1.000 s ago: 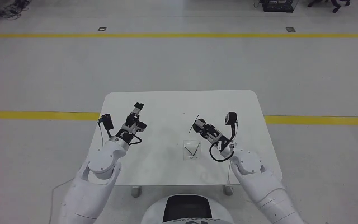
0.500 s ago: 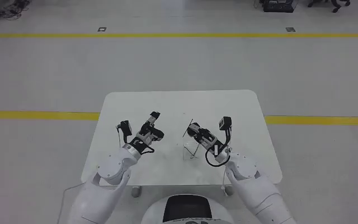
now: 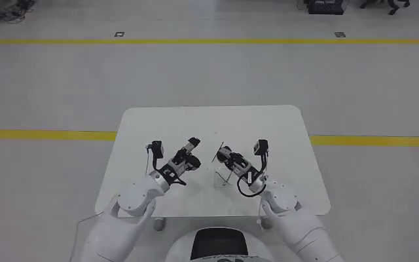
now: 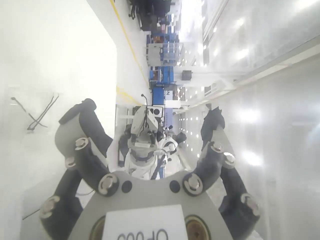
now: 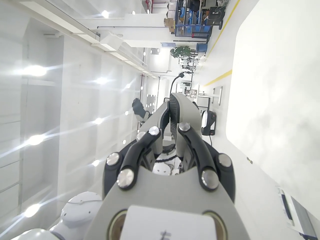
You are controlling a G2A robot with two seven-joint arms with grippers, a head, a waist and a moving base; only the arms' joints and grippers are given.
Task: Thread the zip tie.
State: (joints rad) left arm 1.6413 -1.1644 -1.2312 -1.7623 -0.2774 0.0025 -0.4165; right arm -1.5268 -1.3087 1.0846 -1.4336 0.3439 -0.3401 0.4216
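Fingers of the right gripper [image 5: 172, 98] pinch shut on the thin black plastic zip tie [image 5: 173, 82]. Its free tail juts toward the left gripper [image 4: 150, 109], whose fingers are spread wide, probably to receive the tail. Spare black ties [image 3: 224, 175] lie crossed on the white rounded table [image 3: 262, 121] between the arms.

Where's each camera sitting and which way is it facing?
Top view: overhead, looking down at the table; both arms show.
Left wrist view: behind the open left gripper, facing the right gripper.
Right wrist view: behind the right gripper shut on the zip tie, table alongside.
Shared: top and left wrist views show the spare zip ties.
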